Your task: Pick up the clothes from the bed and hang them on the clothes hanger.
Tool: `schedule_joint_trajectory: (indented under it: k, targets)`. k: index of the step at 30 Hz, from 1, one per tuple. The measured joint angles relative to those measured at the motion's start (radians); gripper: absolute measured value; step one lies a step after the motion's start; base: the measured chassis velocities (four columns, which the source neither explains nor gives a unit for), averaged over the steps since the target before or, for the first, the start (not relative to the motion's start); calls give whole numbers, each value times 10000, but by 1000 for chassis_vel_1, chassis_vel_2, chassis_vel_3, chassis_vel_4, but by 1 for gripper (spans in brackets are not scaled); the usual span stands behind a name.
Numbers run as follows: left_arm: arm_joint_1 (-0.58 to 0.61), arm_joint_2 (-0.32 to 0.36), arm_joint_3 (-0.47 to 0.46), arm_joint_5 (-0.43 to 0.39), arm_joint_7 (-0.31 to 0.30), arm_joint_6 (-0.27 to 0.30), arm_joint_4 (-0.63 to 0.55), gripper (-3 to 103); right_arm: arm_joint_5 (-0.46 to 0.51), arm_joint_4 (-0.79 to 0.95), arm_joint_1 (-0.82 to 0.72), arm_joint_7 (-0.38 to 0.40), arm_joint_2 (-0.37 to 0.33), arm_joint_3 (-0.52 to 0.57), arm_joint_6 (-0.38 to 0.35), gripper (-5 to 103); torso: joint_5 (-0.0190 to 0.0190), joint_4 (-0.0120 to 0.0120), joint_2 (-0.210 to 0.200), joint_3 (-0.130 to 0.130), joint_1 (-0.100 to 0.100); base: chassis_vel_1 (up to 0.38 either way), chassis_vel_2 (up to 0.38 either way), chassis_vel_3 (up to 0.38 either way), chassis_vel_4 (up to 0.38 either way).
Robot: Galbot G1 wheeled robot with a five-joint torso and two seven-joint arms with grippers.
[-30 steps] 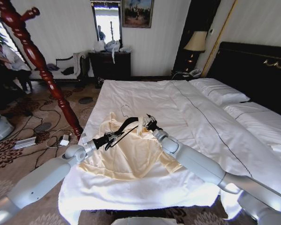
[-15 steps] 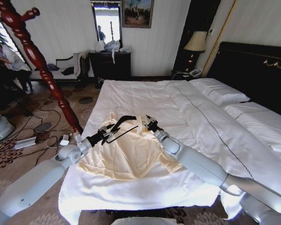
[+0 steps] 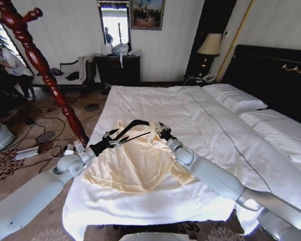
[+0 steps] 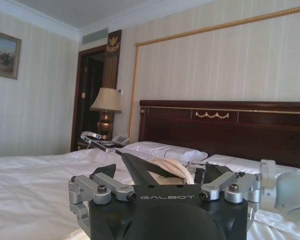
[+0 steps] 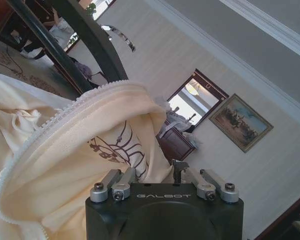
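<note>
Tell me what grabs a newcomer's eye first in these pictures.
Two grey arms meet over a cream garment spread on the near left part of the white bed. The left tool is open by a black hanger at the collar, while the right tool pinches the garment's zippered edge. A reddish-brown wooden stand leans across the left.

A hotel-style bedroom: a wide bed [image 3: 155, 105] with white duvet and pillows [image 3: 236, 98] against a dark headboard [image 3: 271, 75], a bedside lamp [image 3: 209, 46], striped wallpaper, a framed painting [image 3: 147, 13], a mirror [image 3: 115, 22] over a dark dresser [image 3: 118, 69], and patterned carpet.
</note>
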Motion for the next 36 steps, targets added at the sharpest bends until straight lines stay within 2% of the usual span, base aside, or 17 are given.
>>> schedule_joint_trajectory:
  k: [5, 7, 12, 19, 22, 23, 25, 26, 27, 30, 31, 33, 35, 36]
  targets:
    - [252, 232, -229, 16, -22, 7, -420, 100, 7, 24, -111, 52, -49, 172, 5, 26, 0, 4, 0, 0, 0, 0, 0, 0, 0]
    - [375, 268, -370, 16, -98, 5, -625, 100, -21, 24, -168, 77, -93, 255, 4, 20, 0, -2, 0, 0, -1, 0, 0, 0, 0]
    - [663, 314, -591, 64, -238, -28, -906, 100, -90, -27, -213, 122, -117, 320, 4, 19, 1, 0, 0, 0, 0, 0, 0, 0, 0]
    - [1038, 194, -1039, 154, -518, -106, -731, 100, -379, -84, -297, 228, -117, 439, 14, 19, 1, -1, 0, 0, 0, 0, 0, 0, 0]
    - [1364, 37, -1464, 146, -1035, -142, -335, 100, -765, -232, -407, 257, -138, 527, 138, 19, 0, 1, 0, 0, 0, 0, 0, 0, 0]
    - [1451, -96, -1661, 73, -1502, -140, 22, 100, -1034, -327, -468, 258, -149, 588, 250, 19, 0, 2, 0, 0, -1, 0, 0, 0, 0]
    - [1449, -167, -1715, 3, -1695, -136, 238, 100, -1151, -372, -492, 259, -150, 614, 307, 19, 0, 3, 0, 0, -1, 0, 0, 0, 0]
    - [1377, -263, -1740, -129, -1983, -110, 581, 100, -1326, -433, -518, 260, -155, 648, 399, 19, -1, 3, 0, 0, -1, 0, 0, 0, 0]
    - [1377, -263, -1740, -129, -1983, -110, 581, 100, -1326, -433, -518, 260, -155, 648, 399, 19, -1, 3, 0, 0, -1, 0, 0, 0, 0]
    - [648, -558, -1461, -664, -2528, 136, 1879, 100, -1603, -500, -527, 262, -174, 670, 616, 19, -1, 0, 0, 1, 0, 0, 0, 0, 0]
    - [220, -687, -1259, -836, -2583, 270, 2492, 100, -1665, -493, -520, 262, -176, 670, 685, 19, -3, -2, 0, 1, 0, 0, 0, 0, 0]
    - [-8, -747, -1154, -965, -2584, 392, 2802, 100, -1689, -469, -508, 261, -172, 662, 712, 19, -3, -3, 0, 1, 0, 0, 0, 0, 0]
    - [-371, -828, -993, -1292, -2529, 730, 3324, 100, -1697, -404, -393, 257, -111, 545, 743, 19, -3, -7, 0, 2, 1, 0, 0, 0, 0]
    - [-593, -874, -883, -1453, -2452, 993, 3680, 100, -1690, -384, -262, 231, -32, 395, 775, 19, 0, -1, 0, 1, 1, 0, 0, 0, 0]
